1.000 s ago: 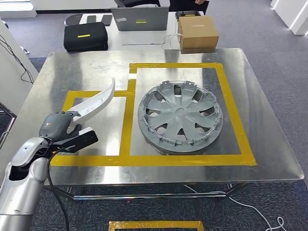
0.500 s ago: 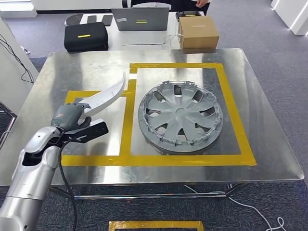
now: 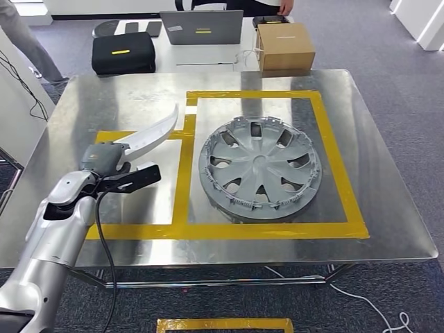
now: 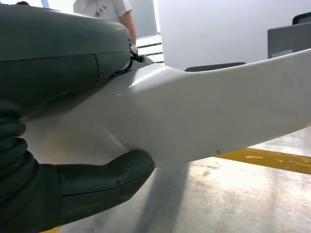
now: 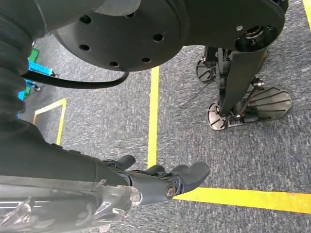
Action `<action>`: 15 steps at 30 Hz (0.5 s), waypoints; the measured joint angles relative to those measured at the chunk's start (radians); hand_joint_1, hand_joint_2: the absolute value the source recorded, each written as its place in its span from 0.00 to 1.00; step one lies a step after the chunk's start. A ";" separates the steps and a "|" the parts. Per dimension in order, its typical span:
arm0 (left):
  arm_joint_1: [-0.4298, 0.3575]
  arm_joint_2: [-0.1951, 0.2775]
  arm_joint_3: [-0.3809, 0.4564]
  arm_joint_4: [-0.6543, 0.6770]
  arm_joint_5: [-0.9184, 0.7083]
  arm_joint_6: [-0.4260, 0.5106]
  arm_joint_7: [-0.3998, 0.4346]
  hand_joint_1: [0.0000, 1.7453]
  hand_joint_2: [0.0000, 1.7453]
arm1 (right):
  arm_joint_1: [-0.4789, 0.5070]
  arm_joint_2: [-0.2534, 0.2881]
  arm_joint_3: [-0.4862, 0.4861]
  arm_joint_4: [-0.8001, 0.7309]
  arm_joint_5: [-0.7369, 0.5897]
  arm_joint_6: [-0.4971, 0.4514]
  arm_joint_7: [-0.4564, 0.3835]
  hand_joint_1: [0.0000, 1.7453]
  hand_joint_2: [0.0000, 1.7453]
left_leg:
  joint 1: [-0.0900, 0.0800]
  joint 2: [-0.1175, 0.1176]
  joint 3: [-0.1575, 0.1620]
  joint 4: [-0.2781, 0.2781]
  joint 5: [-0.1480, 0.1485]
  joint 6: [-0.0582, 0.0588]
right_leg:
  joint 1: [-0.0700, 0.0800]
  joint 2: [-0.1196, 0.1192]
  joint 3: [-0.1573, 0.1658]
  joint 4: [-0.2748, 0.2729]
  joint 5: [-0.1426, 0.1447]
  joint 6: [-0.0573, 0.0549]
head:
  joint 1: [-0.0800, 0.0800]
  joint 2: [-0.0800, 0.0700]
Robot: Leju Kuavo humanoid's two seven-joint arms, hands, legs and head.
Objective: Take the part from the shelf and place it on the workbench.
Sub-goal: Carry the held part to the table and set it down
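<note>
The left hand [image 3: 112, 166] reaches in over the left part of the steel bench [image 3: 366, 139] and is clamped on the near end of a long, curved white part [image 3: 152, 135]. In the left wrist view the thick grey thumb lies over one face of the white part [image 4: 205, 111] while a dark finger [image 4: 110, 177] presses against its other face, so the left hand [image 4: 73, 121] holds the piece firmly between them. The part slants away from the hand toward the far right, its tip reaching the yellow tape [image 3: 183, 173] that divides the 2 marked rectangles. Whether it touches the bench surface or hangs just above it cannot be told; it lies over the left, smaller rectangle.

In the right, larger taped rectangle a grey wheel cover [image 3: 260, 168] lies flat on the bench, well apart from the white part.

The right hand [image 5: 161, 179] hangs beside the robot's body above grey carpet [image 5: 110, 111] crossed by yellow floor lines; its dark fingers are loosely extended and hold nothing.

Beyond the far edge of the bench stand a black case [image 3: 123, 53], a grey laptop [image 3: 201, 26] and a cardboard box [image 3: 285, 46]. A person's leg [image 3: 26, 38] shows at the far left, and another person stands behind the laptop.
</note>
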 joint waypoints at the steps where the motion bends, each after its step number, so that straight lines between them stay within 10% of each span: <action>1: -0.003 -0.003 0.009 0.008 0.004 -0.002 -0.001 1.00 1.00 | 0.000 0.000 -0.002 0.000 0.000 0.000 0.000 0.00 1.00 | 0.000 0.000 0.000 0.000 0.000 0.000 | 0.000 0.000 0.000 0.000 0.000 0.000 | 0.000 0.000; 15: -0.005 -0.056 0.143 0.110 -0.083 0.007 0.090 1.00 1.00 | -0.002 -0.002 -0.005 0.000 0.000 -0.010 0.008 0.00 1.00 | 0.000 0.000 0.000 0.000 0.000 0.000 | 0.000 0.000 0.000 0.000 0.000 0.000 | 0.000 0.000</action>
